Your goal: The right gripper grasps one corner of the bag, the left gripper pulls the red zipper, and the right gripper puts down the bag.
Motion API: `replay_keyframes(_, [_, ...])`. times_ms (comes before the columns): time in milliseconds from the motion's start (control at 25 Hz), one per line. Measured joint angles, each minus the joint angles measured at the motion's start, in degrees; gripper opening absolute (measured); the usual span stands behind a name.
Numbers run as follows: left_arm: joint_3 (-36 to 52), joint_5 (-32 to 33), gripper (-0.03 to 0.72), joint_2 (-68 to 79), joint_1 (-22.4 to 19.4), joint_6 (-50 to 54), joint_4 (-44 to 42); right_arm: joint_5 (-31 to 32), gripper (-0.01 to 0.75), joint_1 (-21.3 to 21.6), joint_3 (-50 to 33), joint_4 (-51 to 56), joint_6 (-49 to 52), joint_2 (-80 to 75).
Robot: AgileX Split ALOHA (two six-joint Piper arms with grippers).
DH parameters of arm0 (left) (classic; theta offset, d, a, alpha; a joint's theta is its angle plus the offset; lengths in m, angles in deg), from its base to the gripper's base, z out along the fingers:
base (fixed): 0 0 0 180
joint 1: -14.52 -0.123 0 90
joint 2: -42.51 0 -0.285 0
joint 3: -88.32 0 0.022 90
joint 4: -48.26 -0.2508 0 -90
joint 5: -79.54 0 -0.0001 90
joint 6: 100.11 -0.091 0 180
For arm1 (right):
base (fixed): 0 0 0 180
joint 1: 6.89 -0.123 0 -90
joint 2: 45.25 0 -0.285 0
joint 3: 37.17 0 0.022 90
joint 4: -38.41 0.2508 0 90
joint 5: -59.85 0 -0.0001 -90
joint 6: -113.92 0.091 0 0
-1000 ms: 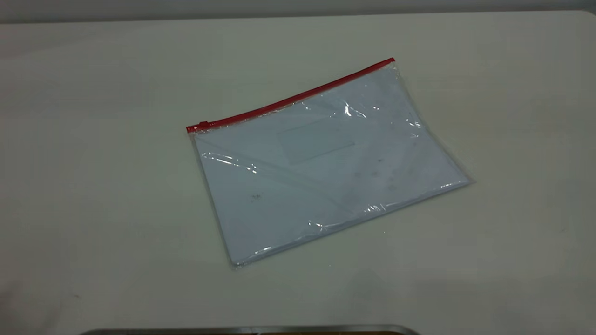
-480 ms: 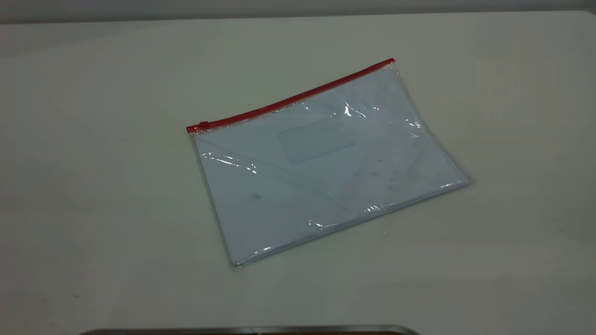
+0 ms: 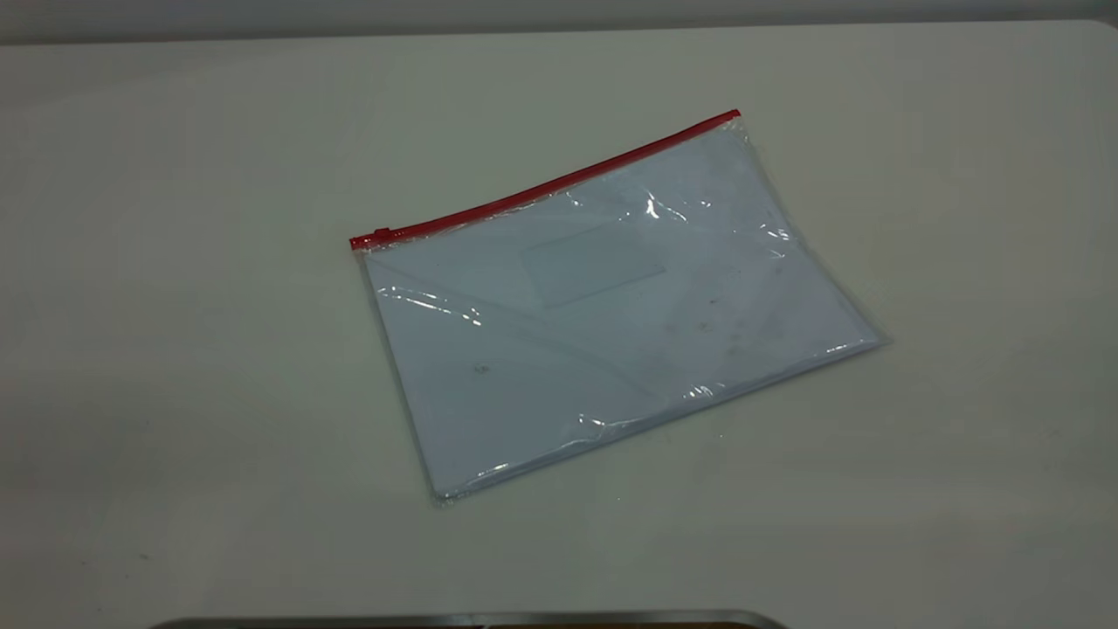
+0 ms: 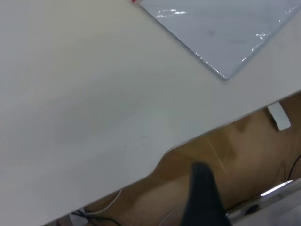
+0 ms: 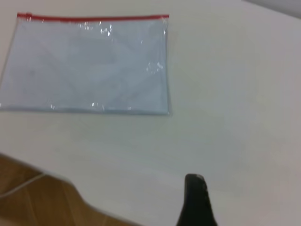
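The bag (image 3: 611, 306) lies flat on the white table, a clear pouch with white sheets inside and a small label pocket (image 3: 594, 262). The red zipper (image 3: 546, 185) runs along its far long edge, with the slider tab (image 3: 382, 234) at the left end. Neither gripper shows in the exterior view. In the left wrist view a black part of the left gripper (image 4: 203, 197) hangs beyond the table edge, far from the bag (image 4: 221, 33). In the right wrist view a black part of the right gripper (image 5: 196, 200) is above bare table, well clear of the bag (image 5: 89, 66) and zipper (image 5: 94, 19).
The table's front edge (image 4: 188, 141) crosses the left wrist view, with brown floor, cables and a white tag (image 4: 279, 116) below it. A metal strip (image 3: 472, 620) lies at the exterior view's bottom edge. Bare tabletop (image 3: 175, 349) surrounds the bag.
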Motion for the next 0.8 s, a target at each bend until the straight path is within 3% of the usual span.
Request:
replay_keyframes(320, [2.0, -1.2, 0.586, -0.1, 0.0, 2.0, -0.4, -1.4, 0.589, 0.0, -0.7, -3.9, 5.9, 0.2])
replay_keyframes(800, [2.1, -1.6, 0.586, -0.6, 0.0, 3.5, -1.1, -1.4, 0.589, 0.0, -0.7, -4.2, 6.5, 0.2])
